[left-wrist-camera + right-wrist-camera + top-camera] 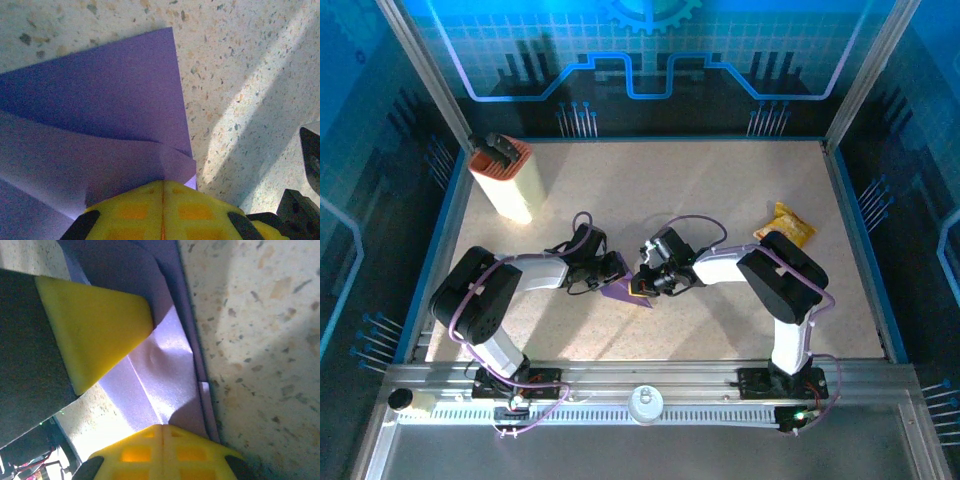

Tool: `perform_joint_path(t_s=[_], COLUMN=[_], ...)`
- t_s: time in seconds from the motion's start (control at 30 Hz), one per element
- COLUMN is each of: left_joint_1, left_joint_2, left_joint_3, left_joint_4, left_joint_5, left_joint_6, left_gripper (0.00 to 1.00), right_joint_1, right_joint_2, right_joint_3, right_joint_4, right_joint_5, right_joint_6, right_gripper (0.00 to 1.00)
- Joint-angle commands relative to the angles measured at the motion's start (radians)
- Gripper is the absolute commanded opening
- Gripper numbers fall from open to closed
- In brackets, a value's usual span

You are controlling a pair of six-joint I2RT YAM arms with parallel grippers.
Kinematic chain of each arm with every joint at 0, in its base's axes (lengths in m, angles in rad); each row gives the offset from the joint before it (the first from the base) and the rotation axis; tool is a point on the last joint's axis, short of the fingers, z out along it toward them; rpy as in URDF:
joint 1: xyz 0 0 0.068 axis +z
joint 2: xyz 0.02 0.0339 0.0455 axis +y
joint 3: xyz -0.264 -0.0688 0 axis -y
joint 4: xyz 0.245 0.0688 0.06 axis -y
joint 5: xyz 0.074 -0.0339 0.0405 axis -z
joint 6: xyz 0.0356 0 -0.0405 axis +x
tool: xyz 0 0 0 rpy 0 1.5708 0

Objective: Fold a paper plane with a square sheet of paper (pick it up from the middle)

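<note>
The square sheet of paper is purple and lies folded into a pointed shape on the speckled table, between the two arms. In the left wrist view the paper shows a flat layer and a paler flap that rises into my left gripper, which is shut on it. My left gripper and right gripper meet over the sheet. In the right wrist view the right gripper is shut, its tips against the creased paper; I cannot tell whether it pinches it. A left fingertip rests alongside.
A tall cream-and-orange box lies at the back left. A yellow-orange snack packet sits at the right, behind the right arm. Blue walls with metal posts ring the table. Dark parts of the right arm sit close on the right.
</note>
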Motion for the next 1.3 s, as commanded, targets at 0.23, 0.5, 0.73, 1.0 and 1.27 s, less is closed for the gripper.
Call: perform_joint_path(t_s=[0.23, 0.5, 0.73, 1.0, 1.27], left_joint_1=[0.008, -0.001, -0.016, -0.016, 0.018], left_joint_2=[-0.09, -0.173, -0.166, -0.057, 0.047], left_joint_3=[0.099, 0.048, -0.057, -0.036, -0.058], left_joint_4=[-0.121, -0.113, -0.01, 0.052, 0.055], left_joint_5=[-0.009, 0.038, 0.101, 0.149, 0.081], left_joint_6=[0.082, 0.031, -0.025, -0.037, -0.037], left_gripper=[0.16, 0.12, 0.06, 0.05, 0.02], right_joint_1=[-0.018, 0.034, 0.072, 0.074, 0.075], right_joint_2=[0.036, 0.027, 0.018, 0.014, 0.016], right_joint_3=[-0.072, -0.116, -0.128, -0.128, -0.137], right_joint_4=[-0.085, -0.06, -0.05, -0.061, -0.082], right_joint_5=[0.026, 0.08, 0.12, 0.13, 0.156], right_joint_6=[0.074, 0.274, 0.343, 0.339, 0.324], right_gripper=[0.0, 0.0, 0.0, 0.0, 0.0])
